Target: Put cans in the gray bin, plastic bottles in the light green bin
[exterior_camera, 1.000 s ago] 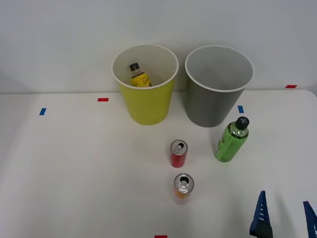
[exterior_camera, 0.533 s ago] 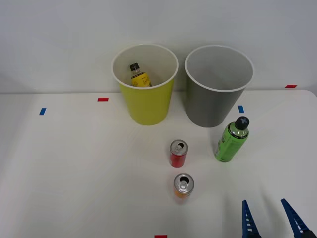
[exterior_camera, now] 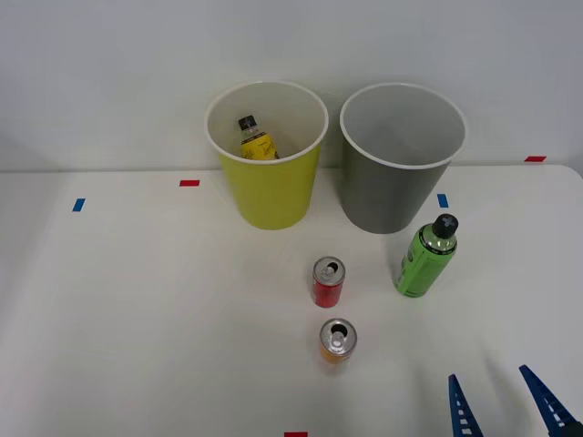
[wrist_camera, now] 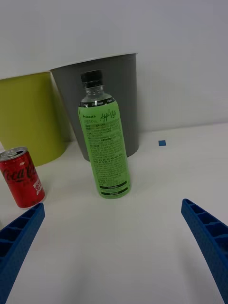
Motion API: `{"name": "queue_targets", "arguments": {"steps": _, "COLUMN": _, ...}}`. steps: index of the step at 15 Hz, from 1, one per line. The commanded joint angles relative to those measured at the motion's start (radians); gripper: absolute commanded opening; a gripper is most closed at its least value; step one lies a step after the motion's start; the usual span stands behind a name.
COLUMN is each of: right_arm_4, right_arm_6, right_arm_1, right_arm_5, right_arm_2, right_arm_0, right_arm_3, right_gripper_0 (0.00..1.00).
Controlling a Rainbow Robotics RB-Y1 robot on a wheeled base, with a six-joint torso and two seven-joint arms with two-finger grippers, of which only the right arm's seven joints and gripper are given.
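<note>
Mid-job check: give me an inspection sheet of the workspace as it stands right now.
Surface: white table with red and blue tape marks.
Job's things: yellow-label bottle inside light green bin; gray bin looks empty; green bottle, red can and orange can upright on the table.
Clutter: nothing seen.
Grippers: right gripper open, near the table's front edge, facing the green bottle.
Cables: nothing seen.
Surroundings: plain pale wall.

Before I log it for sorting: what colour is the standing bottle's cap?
Black, clearest in the right wrist view: the green bottle's cap.
</note>
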Motion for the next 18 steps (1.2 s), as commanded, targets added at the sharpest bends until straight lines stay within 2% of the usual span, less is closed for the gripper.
{"name": "queue_targets", "arguments": {"steps": 1, "right_arm_4": 0.002, "right_arm_6": 0.030, "right_arm_1": 0.000, "right_arm_5": -0.023, "right_arm_2": 0.005, "right_arm_0": -0.002, "right_arm_3": 0.000, "right_gripper_0": 1.00}}
{"name": "queue_targets", "arguments": {"steps": 4, "right_arm_4": -0.021, "right_arm_6": 0.038, "right_arm_1": 0.000, "right_arm_5": -0.061, "right_arm_2": 0.017, "right_arm_0": 0.005, "right_arm_3": 0.000, "right_gripper_0": 1.00}}
{"name": "queue_targets", "arguments": {"steps": 8, "right_arm_4": -0.204, "right_arm_6": 0.076, "right_arm_1": -0.008, "right_arm_5": -0.060, "right_arm_2": 0.106, "right_arm_0": 0.046, "right_arm_3": 0.000, "right_gripper_0": 1.00}}
{"name": "queue_targets", "arguments": {"steps": 12, "right_arm_4": -0.385, "right_arm_6": 0.280, "right_arm_1": -0.024, "right_arm_5": -0.026, "right_arm_2": 0.182, "right_arm_0": 0.070, "right_arm_3": 0.000, "right_gripper_0": 1.00}}
{"name": "queue_targets", "arguments": {"steps": 18, "right_arm_4": -0.434, "right_arm_6": 0.325, "right_arm_1": -0.028, "right_arm_5": -0.026, "right_arm_2": 0.205, "right_arm_0": 0.087, "right_arm_3": 0.001, "right_gripper_0": 1.00}}
